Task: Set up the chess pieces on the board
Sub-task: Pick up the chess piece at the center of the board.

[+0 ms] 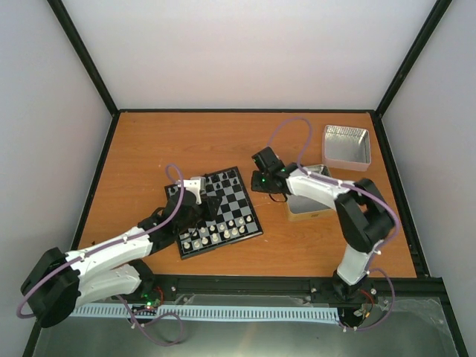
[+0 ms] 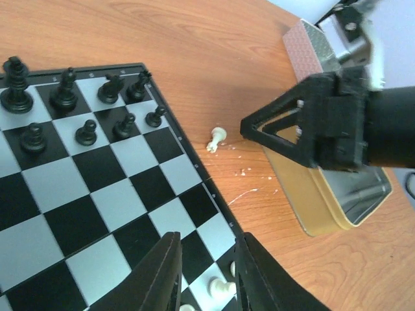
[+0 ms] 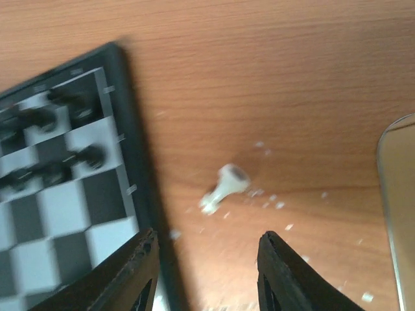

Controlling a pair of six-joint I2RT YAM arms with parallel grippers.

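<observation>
One white pawn (image 3: 224, 188) lay on its side on the table (image 3: 292, 78) just off the board (image 3: 130, 129), slantwise ahead of the open, empty jaws of our right gripper (image 3: 207, 241) (the left gripper (image 2: 207, 241), barely parted and holding nothing, hung over the board).

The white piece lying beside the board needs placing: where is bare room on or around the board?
Free: the middle ranks of the board, between the black chessmen and the white pieces; the table beyond the board. Crowded: the strip between the board's right rim and the gold tin, where the fallen white piece lies below the right gripper.
</observation>
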